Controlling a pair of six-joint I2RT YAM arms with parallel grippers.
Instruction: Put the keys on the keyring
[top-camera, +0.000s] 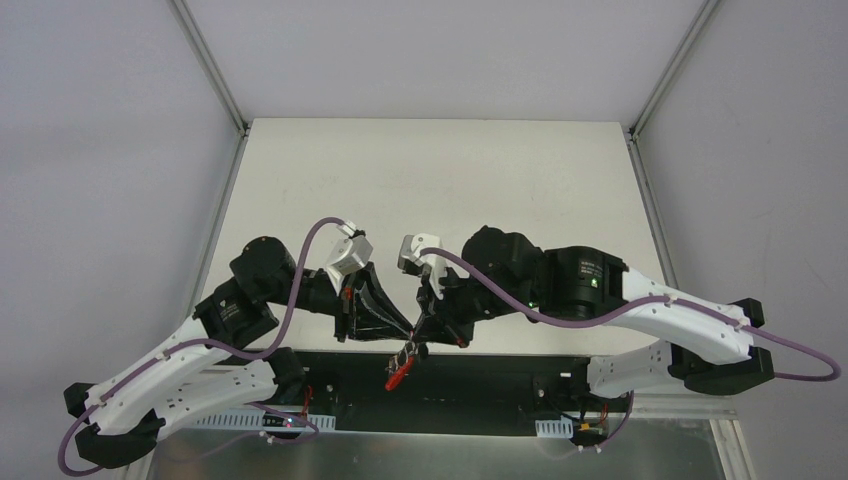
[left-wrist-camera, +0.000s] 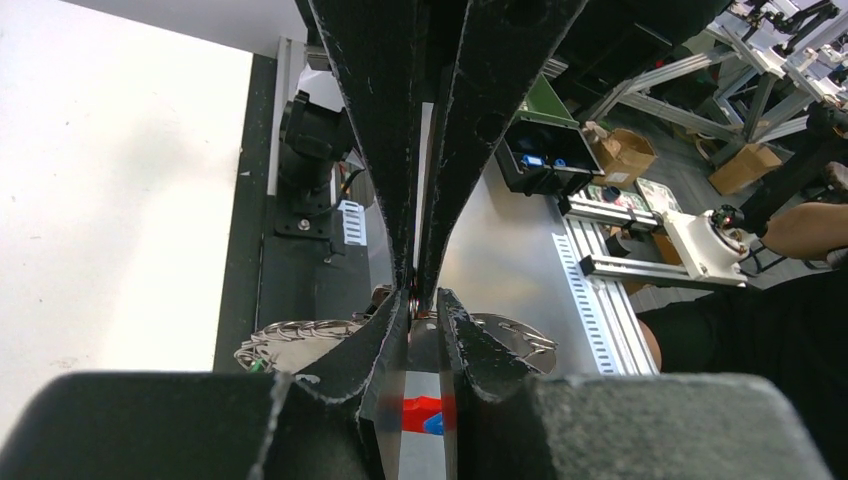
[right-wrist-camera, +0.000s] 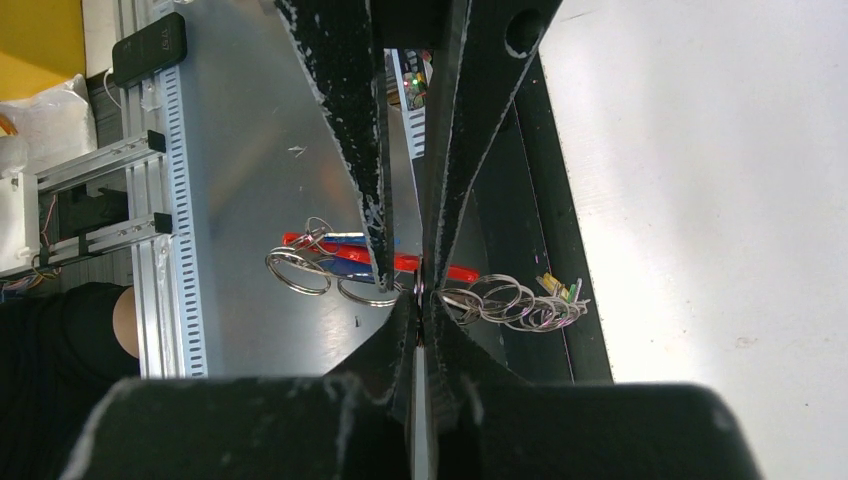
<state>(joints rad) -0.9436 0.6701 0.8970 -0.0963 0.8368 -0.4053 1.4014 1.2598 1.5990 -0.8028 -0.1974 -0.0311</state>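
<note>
The right gripper (right-wrist-camera: 420, 303) is pinched fully closed on a thin silvery loop of the keyring (right-wrist-camera: 455, 272), with linked rings spilling out to either side of its fingertips. The left gripper (left-wrist-camera: 427, 302) faces it head-on, tip to tip, its jaws standing only a narrow slit apart. Its tips sit right at the same pinch point, but the views do not show whether they press on the loop or merely flank it.

In the right wrist view, the keyring's red section runs slantwise behind the meeting fingers. More pale rings lie to the left of it, and a streak of blue lies alongside the red. At the far right end of the chain of rings sits a small cluster of keys (right-wrist-camera: 558, 290), whose yellow and green heads are just discernible. In the left wrist view, a patch of red and blue shows through the slit between the left gripper's jaws.

From above, both arms reach inward and meet over the near edge of the white bench (top-camera: 430, 180). The red section dangles just below the joined tips, over the black rail (top-camera: 480, 385) that carries the arm bases. Beyond the rail, on the near side, lies a bare metal plate (right-wrist-camera: 250, 150).
</note>
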